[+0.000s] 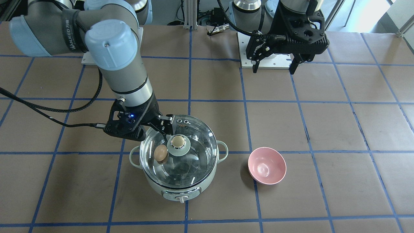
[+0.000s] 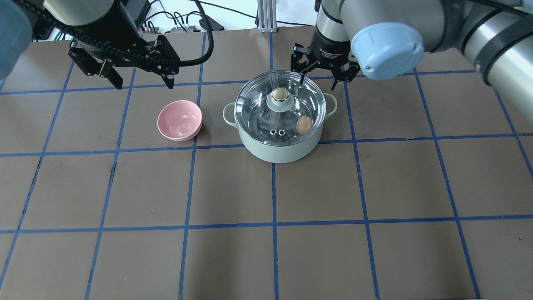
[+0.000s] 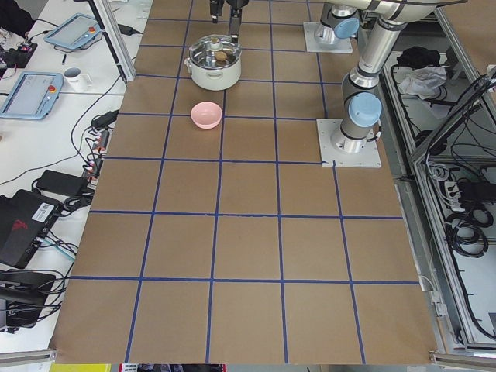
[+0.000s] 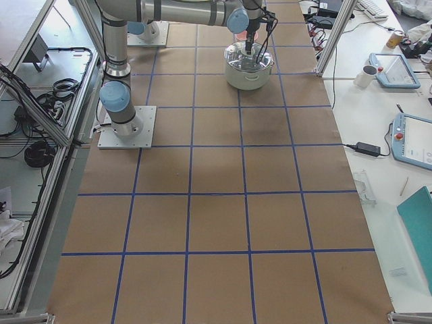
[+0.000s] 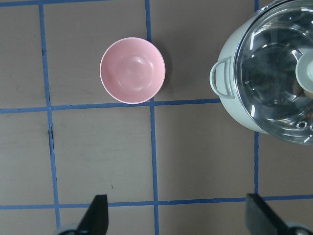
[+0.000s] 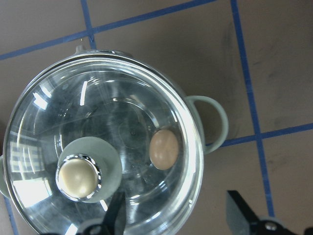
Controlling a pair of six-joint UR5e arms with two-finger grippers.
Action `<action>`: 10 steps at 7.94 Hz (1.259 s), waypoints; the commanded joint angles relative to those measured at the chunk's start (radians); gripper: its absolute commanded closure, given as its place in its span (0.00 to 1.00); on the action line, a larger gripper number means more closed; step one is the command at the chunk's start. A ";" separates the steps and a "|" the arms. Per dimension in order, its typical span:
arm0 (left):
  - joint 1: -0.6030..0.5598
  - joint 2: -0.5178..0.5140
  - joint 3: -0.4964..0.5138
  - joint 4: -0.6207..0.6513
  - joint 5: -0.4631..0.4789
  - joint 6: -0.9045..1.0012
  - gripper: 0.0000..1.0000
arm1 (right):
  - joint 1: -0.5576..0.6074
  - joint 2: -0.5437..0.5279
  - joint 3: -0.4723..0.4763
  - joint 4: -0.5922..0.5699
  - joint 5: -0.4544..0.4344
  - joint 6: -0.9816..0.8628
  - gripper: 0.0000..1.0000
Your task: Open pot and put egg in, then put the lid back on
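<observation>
The mint-green pot (image 1: 168,191) stands mid-table with the clear glass lid (image 1: 197,161) seated on it, its beige knob (image 1: 177,141) upright. The light-brown egg (image 1: 160,153) shows through the glass, inside the pot beside the knob; it also shows in the overhead view (image 2: 304,124) and the right wrist view (image 6: 164,149). My right gripper (image 1: 161,129) is open and empty, just above the lid's rim on the robot's side of the knob. My left gripper (image 1: 273,69) is open and empty, raised well away from the pot.
An empty pink bowl (image 1: 266,165) sits on the table about a hand's width from the pot on my left side, below and in front of the left gripper. The arm bases' white mounting plates (image 1: 268,61) lie at the table's robot side.
</observation>
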 commanded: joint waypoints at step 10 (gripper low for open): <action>0.000 0.000 -0.002 -0.001 -0.003 0.002 0.00 | -0.151 -0.270 0.003 0.300 -0.110 -0.372 0.00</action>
